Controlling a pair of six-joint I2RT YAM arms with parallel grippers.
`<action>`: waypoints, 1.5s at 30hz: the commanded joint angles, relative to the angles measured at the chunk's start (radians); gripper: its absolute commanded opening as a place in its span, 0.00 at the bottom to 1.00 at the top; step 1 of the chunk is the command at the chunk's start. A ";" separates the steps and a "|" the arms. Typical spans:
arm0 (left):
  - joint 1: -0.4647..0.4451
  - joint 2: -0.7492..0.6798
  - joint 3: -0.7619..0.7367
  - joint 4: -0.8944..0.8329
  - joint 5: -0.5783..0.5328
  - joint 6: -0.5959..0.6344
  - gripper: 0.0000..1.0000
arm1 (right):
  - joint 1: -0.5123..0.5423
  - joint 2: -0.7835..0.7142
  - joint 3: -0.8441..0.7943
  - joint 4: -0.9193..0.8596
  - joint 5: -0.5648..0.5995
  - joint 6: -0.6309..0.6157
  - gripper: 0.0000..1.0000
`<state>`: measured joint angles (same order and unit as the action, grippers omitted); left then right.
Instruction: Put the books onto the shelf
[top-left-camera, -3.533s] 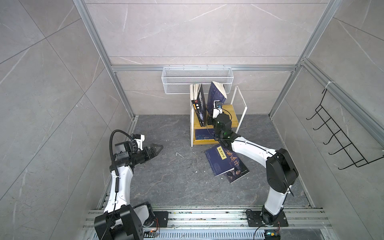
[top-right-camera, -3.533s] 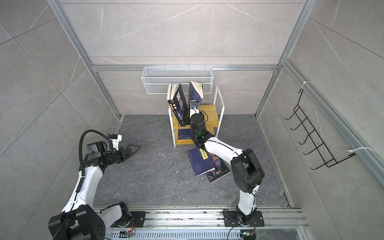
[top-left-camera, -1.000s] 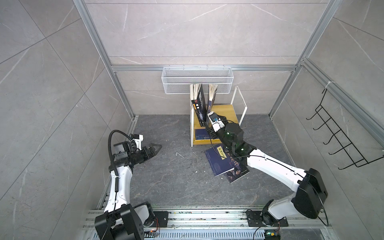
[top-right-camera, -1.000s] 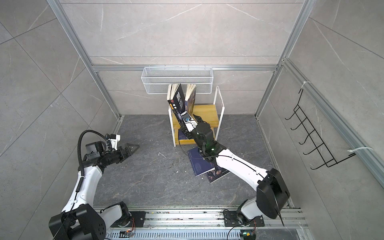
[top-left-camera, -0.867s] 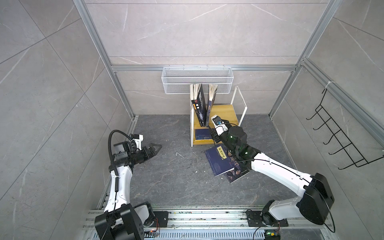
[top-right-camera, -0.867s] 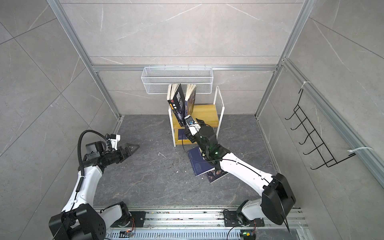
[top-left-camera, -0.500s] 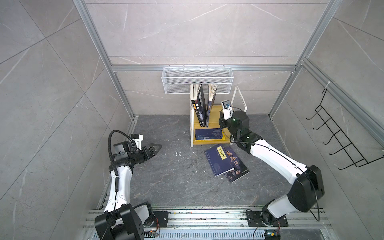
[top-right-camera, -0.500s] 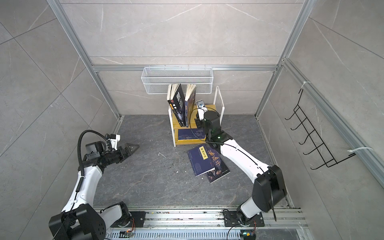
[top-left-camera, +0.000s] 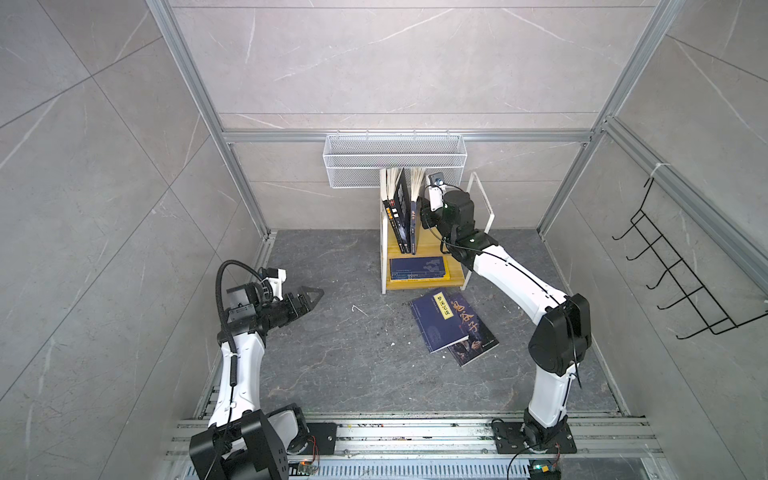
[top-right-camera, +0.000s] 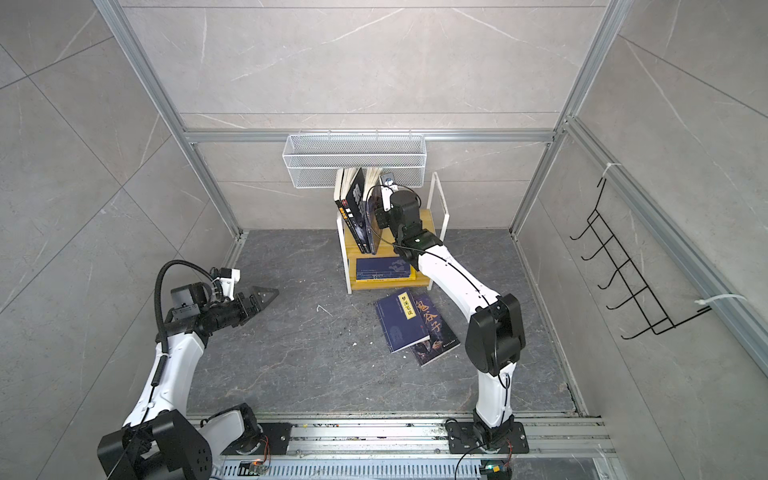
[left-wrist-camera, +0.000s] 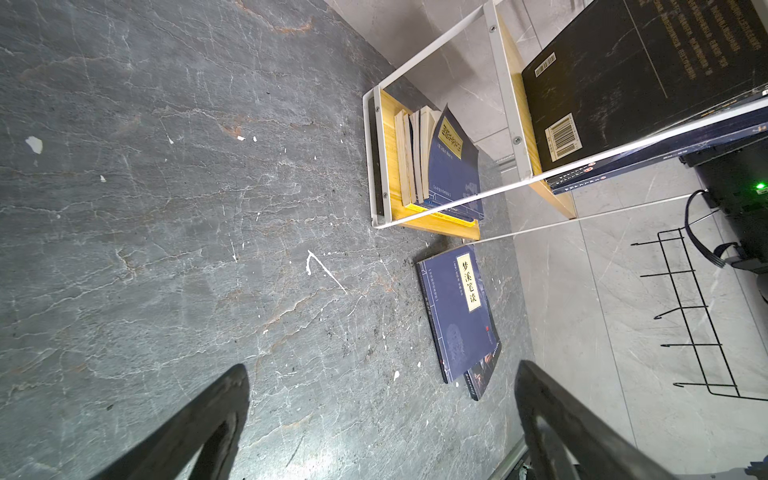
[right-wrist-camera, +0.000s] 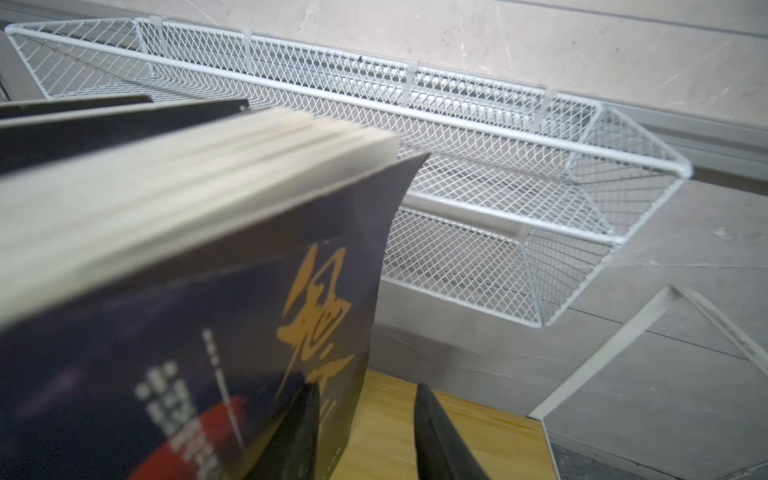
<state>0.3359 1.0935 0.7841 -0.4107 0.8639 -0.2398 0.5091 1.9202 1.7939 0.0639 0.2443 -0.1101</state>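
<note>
You have upright books on the shelf top, stack on its lower board; loose books in front remain. Left claw, right claw apart, empty.

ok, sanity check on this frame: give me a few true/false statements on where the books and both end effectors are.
1. The yellow-label book and the orange-calligraphy book lie on the floor in front of the shelf. True.
2. The yellow-label book lies under the orange-calligraphy book. False: it overlaps it from on top.
3. The left end effector grips a book. False: it is open, holds nothing and is apart from every book.
4. The upper tier holds standing books. True.
5. The lower tier has no books. False: a flat stack lies there.
6. The right end effector is at the upper tier by the standing books. True.
</note>
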 joint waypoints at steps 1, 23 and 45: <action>-0.003 -0.012 0.019 0.012 0.014 -0.007 1.00 | 0.004 0.037 0.026 0.002 -0.047 0.040 0.40; -0.002 -0.015 0.014 0.016 0.015 -0.009 1.00 | -0.041 0.101 0.099 -0.035 0.012 -0.005 0.48; -0.253 0.070 -0.083 0.245 0.059 -0.209 1.00 | -0.039 -0.664 -0.704 -0.296 -0.061 0.389 0.67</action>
<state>0.1154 1.1465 0.6773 -0.2367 0.9188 -0.4053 0.4660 1.3014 1.1652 -0.1242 0.2371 0.1551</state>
